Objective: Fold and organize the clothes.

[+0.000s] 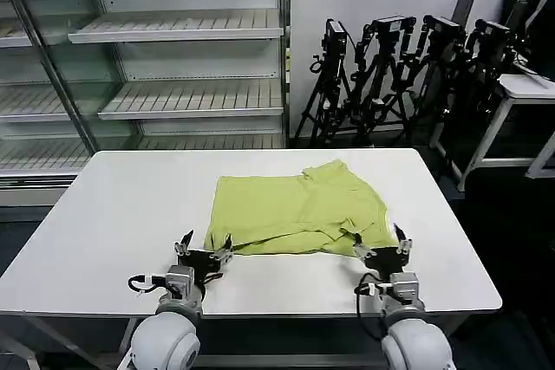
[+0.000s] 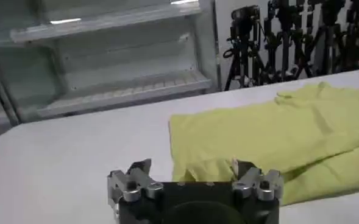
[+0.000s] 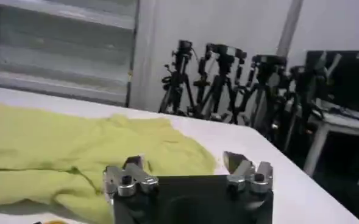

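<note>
The clothes are one lime yellow-green T-shirt (image 1: 295,214), lying flat and partly folded on the white table (image 1: 113,231), with rumpled folds along its near edge. My left gripper (image 1: 203,251) is open just in front of the shirt's near left corner (image 2: 197,167). At the near right corner (image 3: 167,152), my right gripper (image 1: 381,249) is open too. Both are raised above the table and neither holds anything. In the left wrist view the left gripper (image 2: 191,172) faces the shirt's hem; in the right wrist view the right gripper (image 3: 182,165) faces the shirt's edge.
Empty metal shelving (image 1: 173,58) stands behind the table on the left. Several black tripods (image 1: 390,67) line the back wall on the right, beside another white table (image 1: 529,93). Bare tabletop lies to the left of the shirt.
</note>
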`<action>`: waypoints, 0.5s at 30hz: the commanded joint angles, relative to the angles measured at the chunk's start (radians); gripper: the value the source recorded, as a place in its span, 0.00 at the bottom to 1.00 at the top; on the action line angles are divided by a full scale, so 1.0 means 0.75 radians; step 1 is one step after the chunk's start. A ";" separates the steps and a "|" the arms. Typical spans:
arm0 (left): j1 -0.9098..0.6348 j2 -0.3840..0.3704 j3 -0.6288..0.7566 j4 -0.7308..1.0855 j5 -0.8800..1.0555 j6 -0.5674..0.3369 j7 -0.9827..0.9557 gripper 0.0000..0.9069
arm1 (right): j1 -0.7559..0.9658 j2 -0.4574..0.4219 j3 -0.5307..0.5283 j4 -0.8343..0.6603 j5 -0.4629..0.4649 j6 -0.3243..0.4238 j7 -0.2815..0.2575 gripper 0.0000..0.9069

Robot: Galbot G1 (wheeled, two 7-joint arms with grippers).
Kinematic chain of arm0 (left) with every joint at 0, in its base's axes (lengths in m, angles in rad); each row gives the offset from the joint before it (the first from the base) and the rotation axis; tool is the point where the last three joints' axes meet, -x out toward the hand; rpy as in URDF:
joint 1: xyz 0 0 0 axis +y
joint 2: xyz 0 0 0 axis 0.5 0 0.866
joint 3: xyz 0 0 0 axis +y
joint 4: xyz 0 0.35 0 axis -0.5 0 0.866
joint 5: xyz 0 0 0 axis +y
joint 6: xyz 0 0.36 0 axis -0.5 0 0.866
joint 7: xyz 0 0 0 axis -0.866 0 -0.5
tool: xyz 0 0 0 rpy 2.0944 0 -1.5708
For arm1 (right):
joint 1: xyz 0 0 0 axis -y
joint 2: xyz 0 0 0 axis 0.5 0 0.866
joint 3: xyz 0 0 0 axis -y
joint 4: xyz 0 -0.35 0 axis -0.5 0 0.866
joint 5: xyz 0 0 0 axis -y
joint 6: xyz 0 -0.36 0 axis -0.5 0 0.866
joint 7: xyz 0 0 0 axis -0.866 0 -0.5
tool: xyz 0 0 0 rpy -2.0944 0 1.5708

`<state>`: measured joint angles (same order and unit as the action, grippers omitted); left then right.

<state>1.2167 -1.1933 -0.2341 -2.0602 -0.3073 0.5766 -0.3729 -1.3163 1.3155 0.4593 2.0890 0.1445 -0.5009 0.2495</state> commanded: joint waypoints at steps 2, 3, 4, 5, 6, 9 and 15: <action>-0.073 0.002 0.034 0.104 -0.048 0.001 0.002 1.00 | -0.020 -0.024 0.078 0.005 0.154 -0.103 0.032 1.00; -0.089 0.002 0.039 0.114 -0.048 0.001 0.003 1.00 | -0.015 -0.028 0.075 -0.001 0.160 -0.103 0.033 1.00; -0.100 0.003 0.044 0.132 -0.050 0.001 0.004 1.00 | -0.009 -0.030 0.072 -0.010 0.167 -0.103 0.033 1.00; -0.105 0.003 0.048 0.135 -0.054 0.001 0.005 1.00 | -0.005 -0.031 0.068 -0.017 0.173 -0.103 0.033 1.00; -0.121 0.003 0.051 0.151 -0.056 0.002 0.006 1.00 | 0.000 -0.032 0.062 -0.026 0.182 -0.104 0.033 1.00; -0.144 0.000 0.059 0.183 -0.071 0.002 0.005 1.00 | 0.012 -0.032 0.044 -0.050 0.192 -0.104 0.042 1.00; -0.168 0.000 0.075 0.209 -0.076 0.002 0.003 0.46 | 0.025 -0.017 0.015 -0.067 0.208 -0.103 0.079 1.00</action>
<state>1.1345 -1.1947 -0.1902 -1.9583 -0.3520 0.5782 -0.3695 -1.3030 1.3033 0.4684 2.0563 0.2635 -0.5599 0.2871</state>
